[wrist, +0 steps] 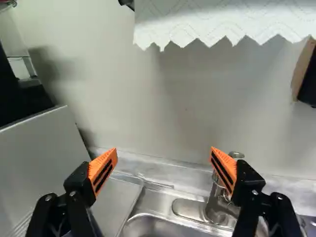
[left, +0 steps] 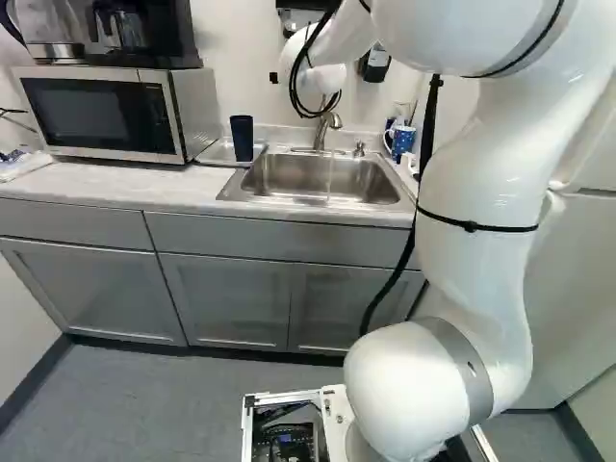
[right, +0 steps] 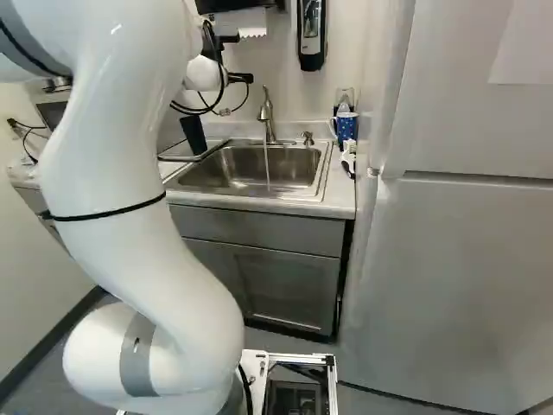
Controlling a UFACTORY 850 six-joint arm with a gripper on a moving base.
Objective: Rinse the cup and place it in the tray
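Dark blue against the grey steel, the cup (left: 242,138) stands on the tray (left: 216,154), between the microwave (left: 106,113) and the sink (left: 322,177). Taking that as the task's cup rather than the dotted mug (right: 346,127) on the sink's other side, I judge the placing half to be done: the cup is on the tray, apart from the gripper (wrist: 164,150). Whether it has been rinsed is harder to say. A thin stream of water (right: 267,166) falls from the faucet (right: 267,112) into the basin, which fits a rinse done and the tap left running, but I can't make out any drops on the cup, nor which way up its mouth is.

In the wrist view I have the two fingers spread well apart with nothing held between the orange pads (wrist: 102,170); they point at the wall, with the faucet close by one of them. My reading is that little is left beyond shutting off the water and backing the arm away. If the cup turns out to be unrinsed, nearly all the work remains: pick up, rinse, set back.
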